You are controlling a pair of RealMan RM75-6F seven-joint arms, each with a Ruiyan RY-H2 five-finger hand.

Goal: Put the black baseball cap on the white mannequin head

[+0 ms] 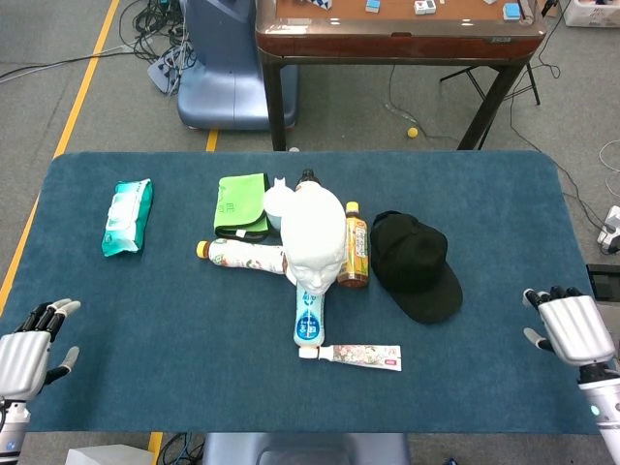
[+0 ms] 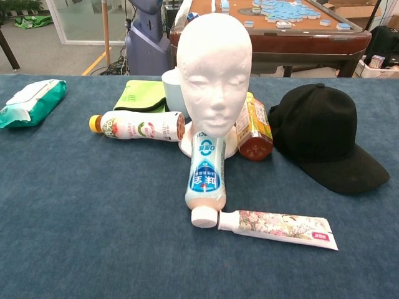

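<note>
The white mannequin head point(image 1: 315, 242) point(image 2: 214, 75) stands upright at the middle of the blue table, bare on top. The black baseball cap point(image 1: 415, 264) point(image 2: 324, 135) lies flat on the cloth just to its right, brim toward the front. My left hand point(image 1: 27, 354) hovers at the near left corner, fingers apart and holding nothing. My right hand point(image 1: 573, 327) is at the near right edge, well right of the cap, back of the hand up, fingers partly curled, holding nothing. Neither hand shows in the chest view.
Around the mannequin's base lie a white bottle with yellow cap point(image 1: 240, 256), a blue-labelled white bottle point(image 1: 308, 318), a toothpaste tube point(image 1: 358, 356), an amber drink bottle point(image 1: 355, 247), a green cloth point(image 1: 241, 204) and a pale cup point(image 1: 277, 201). A teal wipes pack point(image 1: 128, 215) lies far left.
</note>
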